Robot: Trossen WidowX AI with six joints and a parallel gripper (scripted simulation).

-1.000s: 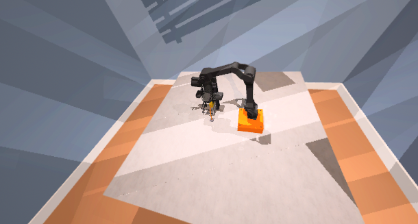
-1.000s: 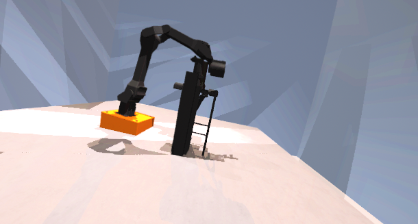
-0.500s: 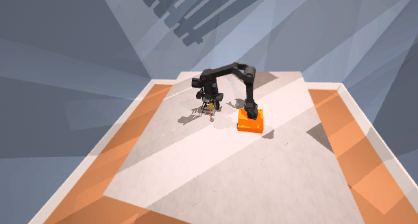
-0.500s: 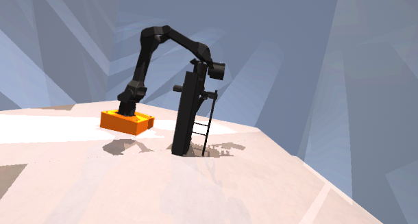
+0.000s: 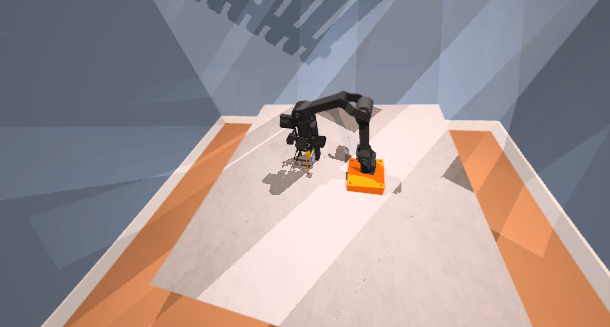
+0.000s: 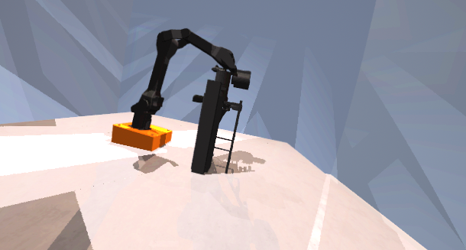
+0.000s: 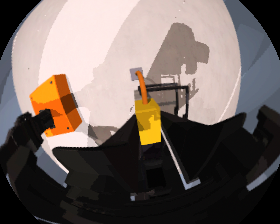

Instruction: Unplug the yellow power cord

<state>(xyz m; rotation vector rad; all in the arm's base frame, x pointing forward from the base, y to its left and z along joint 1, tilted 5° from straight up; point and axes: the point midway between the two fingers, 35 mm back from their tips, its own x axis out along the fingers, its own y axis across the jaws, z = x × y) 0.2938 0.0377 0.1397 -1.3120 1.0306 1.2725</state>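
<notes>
No lettering or brand mark is legible on anything here. One black six-joint arm [image 5: 350, 103] rises from a single orange block base [image 5: 366, 176] on the pale bench [image 5: 350, 243] and arches over to point straight down beside that base. Its jaws are closed most of the way and gripping one boxy yellow plug [image 7: 148, 121], which sits well above the bench a short way from the orange base. From the wrist view a thin orange-yellow cord [image 7: 141, 86] runs from the plug's far end to a small grey piece [image 7: 136, 71] on the bench; I cannot tell if that is the power strip. A thin black ladder-like frame [image 6: 229, 140] stands against the arm's lowered end, on the side away from the orange base.
</notes>
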